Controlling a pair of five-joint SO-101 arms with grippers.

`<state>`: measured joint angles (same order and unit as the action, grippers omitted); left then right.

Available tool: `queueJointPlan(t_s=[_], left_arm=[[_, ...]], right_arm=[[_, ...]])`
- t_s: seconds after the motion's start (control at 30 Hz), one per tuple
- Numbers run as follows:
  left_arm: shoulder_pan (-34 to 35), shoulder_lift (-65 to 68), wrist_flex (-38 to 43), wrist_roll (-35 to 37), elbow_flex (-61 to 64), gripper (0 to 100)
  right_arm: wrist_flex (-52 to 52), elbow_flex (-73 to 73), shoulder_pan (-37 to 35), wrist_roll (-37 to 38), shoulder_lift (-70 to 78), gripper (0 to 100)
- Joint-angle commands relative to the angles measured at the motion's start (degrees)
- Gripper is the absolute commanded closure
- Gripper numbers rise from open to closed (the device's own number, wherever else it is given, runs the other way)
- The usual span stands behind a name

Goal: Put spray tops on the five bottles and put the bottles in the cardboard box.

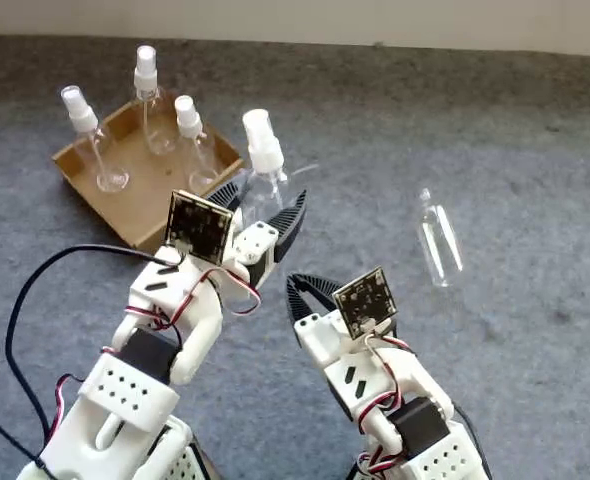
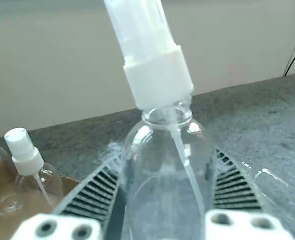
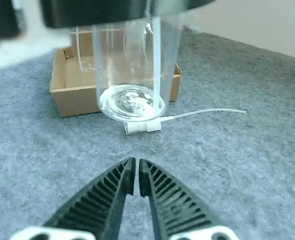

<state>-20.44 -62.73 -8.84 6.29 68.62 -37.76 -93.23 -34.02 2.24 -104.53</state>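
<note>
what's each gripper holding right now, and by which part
The left gripper clamps a spray-topped bottle around its clear body, below the neck. The right gripper is shut on nothing.

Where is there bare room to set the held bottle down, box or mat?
Box: its near corner, before the three capped bottles, is bare. Mat: open between held bottle and lying bottle. Crowded beside the loose spray top.

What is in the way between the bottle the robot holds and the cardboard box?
A loose white spray top. The left gripper holds the clear plastic bottle with a white spray top right beside a corner of the brown cardboard box, with that top on the grey carpet between. Three capped clear bottles stand inside, but its front floor is bare.
</note>
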Motion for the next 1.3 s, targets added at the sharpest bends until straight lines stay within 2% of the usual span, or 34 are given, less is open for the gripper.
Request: queueJointPlan(t_s=[0.0, 0.13, 0.37, 0.57, 0.83, 1.03, 1.13, 1.27], left_arm=[[-0.92, 3.38, 5.8, 7.03, -4.0, 94], [-1.01, 6.46, 8.44, 10.37, -4.0, 94], [-5.67, 11.56, 13.89, 10.37, -3.91, 94], [-9.45, 12.44, 13.63, 10.37, -3.91, 94], [-9.71, 12.35, 13.54, 10.46, -3.91, 94], [-9.8, 12.26, 13.45, 10.46, -3.91, 94], [-9.8, 12.18, 13.45, 10.46, -3.91, 94], [-9.89, 7.25, 13.54, 10.46, -0.75, 94]], right_arm=[[2.07, 0.66, -0.57, -4.04, -0.48, 99.3], [7.78, 0.66, -0.48, -12.75, -0.48, 99.3], [12.0, -2.86, -0.57, -6.95, -0.48, 99.3], [15.69, -6.55, -0.48, -6.33, -0.48, 99.3], [15.87, -8.4, 0.22, -6.24, -0.48, 99.3], [15.87, -8.4, 5.67, -6.24, -0.4, 99.3], [15.87, -8.48, 5.76, -6.24, -0.22, 99.3], [15.87, -8.48, 5.76, -6.24, 0.04, 99.3]])
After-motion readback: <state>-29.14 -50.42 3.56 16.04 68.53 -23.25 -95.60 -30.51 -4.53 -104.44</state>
